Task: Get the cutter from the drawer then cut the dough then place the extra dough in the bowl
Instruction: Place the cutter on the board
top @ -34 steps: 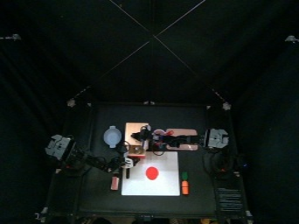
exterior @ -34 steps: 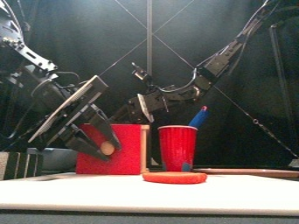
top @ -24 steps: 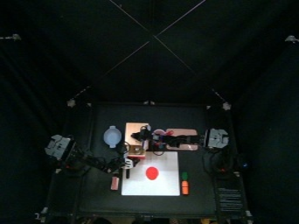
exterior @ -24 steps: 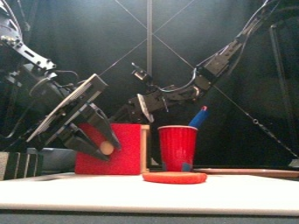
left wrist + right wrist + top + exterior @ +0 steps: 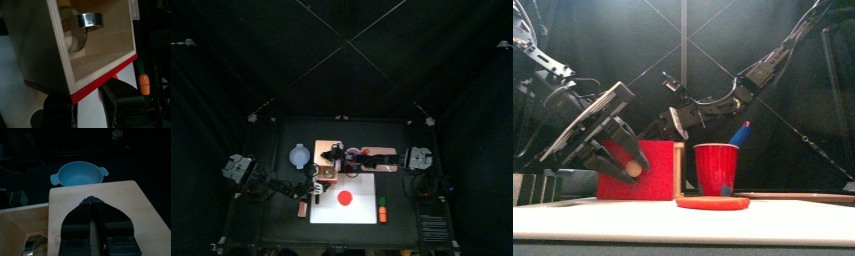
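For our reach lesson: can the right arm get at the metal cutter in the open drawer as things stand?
Probably yes. The metal cutter lies uncovered in the open drawer; the right tool is over the wooden box beside it, and the left tool is at the drawer's red front.

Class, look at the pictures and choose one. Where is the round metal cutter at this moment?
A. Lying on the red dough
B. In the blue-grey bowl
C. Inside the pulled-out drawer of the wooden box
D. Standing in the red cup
C: the left wrist view shows the metal cutter lying inside the open drawer, behind its red front, not yet taken out.
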### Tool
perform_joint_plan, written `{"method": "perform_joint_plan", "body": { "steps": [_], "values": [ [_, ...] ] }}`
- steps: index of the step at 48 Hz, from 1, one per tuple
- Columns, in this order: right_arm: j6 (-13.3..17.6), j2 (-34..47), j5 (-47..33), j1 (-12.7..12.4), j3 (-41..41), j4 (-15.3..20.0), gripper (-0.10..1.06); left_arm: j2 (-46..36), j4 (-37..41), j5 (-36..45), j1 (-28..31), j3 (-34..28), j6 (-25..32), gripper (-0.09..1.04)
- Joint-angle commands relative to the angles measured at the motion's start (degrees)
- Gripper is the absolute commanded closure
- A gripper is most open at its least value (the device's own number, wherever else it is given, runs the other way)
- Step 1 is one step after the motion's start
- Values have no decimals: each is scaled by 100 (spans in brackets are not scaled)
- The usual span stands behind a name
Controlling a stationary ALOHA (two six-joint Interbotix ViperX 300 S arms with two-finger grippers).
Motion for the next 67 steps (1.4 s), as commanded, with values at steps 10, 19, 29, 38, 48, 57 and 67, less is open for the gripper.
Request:
{"method": "perform_joint_plan", "body": {
  "steps": [10,19,29,38,48,57,67],
  "values": [
    [-9,-79,18,-18,-79,0,70,-88,62,35,-114,-149,62,34],
    [-9,-79,26,-26,-88,9,69,-97,123,26,-114,-141,70,25],
    [-9,-79,35,-26,-88,0,69,-114,158,26,-123,-158,53,7],
    [-9,-88,35,-18,-88,0,69,-290,141,79,-290,-70,62,4],
    [-9,-141,35,26,-88,9,69,-1063,255,70,-598,369,141,4],
    [-18,-264,149,193,-132,-35,66,-1784,940,-589,-633,853,457,4],
    [18,-545,492,369,-167,18,46,-2479,2373,-1652,-545,1406,1187,4]
  ]
}}
